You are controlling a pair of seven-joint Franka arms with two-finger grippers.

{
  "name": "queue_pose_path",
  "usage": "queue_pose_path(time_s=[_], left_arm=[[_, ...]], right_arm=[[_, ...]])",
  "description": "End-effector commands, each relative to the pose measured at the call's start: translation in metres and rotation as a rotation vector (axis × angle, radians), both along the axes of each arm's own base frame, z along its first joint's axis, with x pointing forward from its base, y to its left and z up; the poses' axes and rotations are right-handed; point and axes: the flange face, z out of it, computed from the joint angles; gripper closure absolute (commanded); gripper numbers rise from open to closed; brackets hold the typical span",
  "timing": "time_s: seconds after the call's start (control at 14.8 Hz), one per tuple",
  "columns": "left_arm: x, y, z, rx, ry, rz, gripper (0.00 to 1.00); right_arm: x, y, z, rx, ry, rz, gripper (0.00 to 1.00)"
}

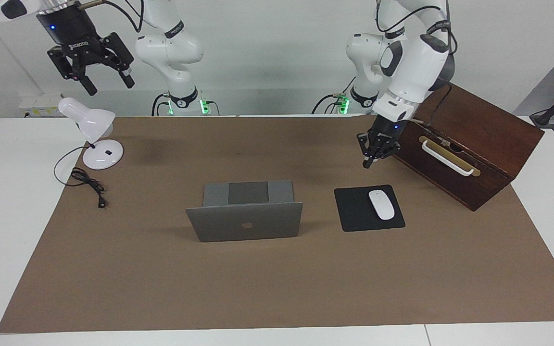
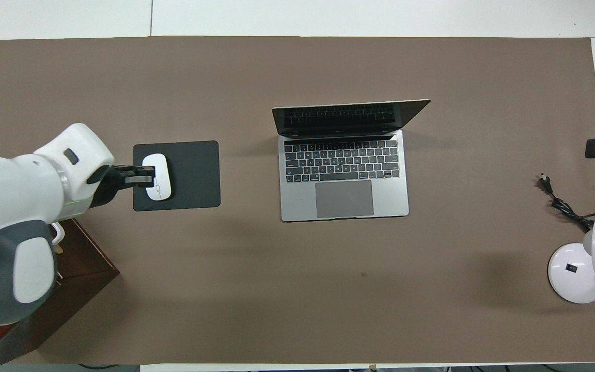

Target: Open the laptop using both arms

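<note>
Laptop (image 1: 244, 215) stands open on the surface, untouched. Left gripper (image 1: 369, 163), fingertips together and empty, hangs beside the wooden box (image 1: 469, 139); right gripper (image 1: 106, 85), fingers spread, empty, above the lamp (image 1: 95, 139).

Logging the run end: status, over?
Left gripper shut, raised beside wooden box. Right gripper open, above lamp. Laptop open, untouched. Nothing blocking.
</note>
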Motion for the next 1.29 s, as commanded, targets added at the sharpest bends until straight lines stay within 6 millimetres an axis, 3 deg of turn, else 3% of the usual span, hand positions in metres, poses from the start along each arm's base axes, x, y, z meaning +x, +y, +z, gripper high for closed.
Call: queue_pose_path(time_s=[0.0, 0.34, 0.41, 0.47, 0.61, 0.75, 1.02, 1.22], left_arm=[[-0.002, 0.028, 0.03, 0.076, 0.04, -0.027, 1.0], [-0.004, 0.085, 0.049, 0.164, 0.124, -0.01, 0.98], [-0.005, 0.094, 0.051, 0.174, 0.124, 0.001, 0.6], [-0.005, 0.103, 0.052, 0.176, 0.123, 0.02, 0.01], [-0.004, 0.125, 0.053, 0.178, 0.119, 0.038, 0.0], [-0.003, 0.134, 0.054, 0.179, 0.109, 0.049, 0.0], [0.002, 0.135, 0.056, 0.176, 0.075, 0.069, 0.0], [0.008, 0.136, 0.071, 0.174, 0.062, 0.071, 0.0]], right_arm=[[-0.022, -0.005, -0.013, -0.061, 0.075, -0.079, 0.0], [-0.046, -0.017, -0.046, -0.1, 0.129, -0.109, 0.0], [-0.044, -0.019, -0.052, -0.115, 0.127, -0.112, 0.0], [-0.043, -0.019, -0.058, -0.12, 0.132, -0.114, 0.0], [-0.036, -0.02, -0.068, -0.121, 0.11, -0.118, 0.0], [-0.024, -0.021, -0.075, -0.124, 0.082, -0.119, 0.0], [-0.006, -0.024, -0.089, -0.152, 0.086, -0.115, 0.0], [0.01, -0.024, -0.093, -0.188, 0.086, -0.109, 0.0]])
